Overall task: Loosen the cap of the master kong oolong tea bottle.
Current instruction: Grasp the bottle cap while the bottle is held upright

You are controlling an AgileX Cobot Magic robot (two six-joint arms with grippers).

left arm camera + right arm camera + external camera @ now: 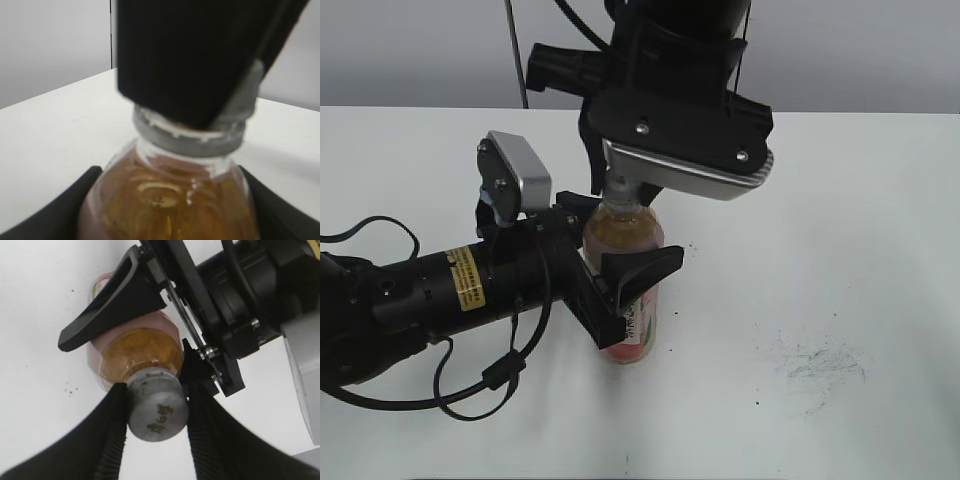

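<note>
A: So, where does the master kong oolong tea bottle [630,290] stand?

B: Upright on the white desk [840,250], a little left of the middle in the exterior view, well away from every edge.

A: And the left gripper [620,285]?

B: It reaches in from the left, lying low, with its black fingers [115,305] pinching the bottle's body on both sides, below the shoulder.

A: The cap [157,407]?

B: Still on the neck. The right gripper [152,440] comes down from above, and its ribbed fingers press against the grey cap on either side.

A: Any free room around?

B: Bare desk to the right and in front of the bottle, apart from a faint scuff mark [820,362] and some dark specks. To the left, the left arm and its looping cables [470,385] take up the surface.
</note>
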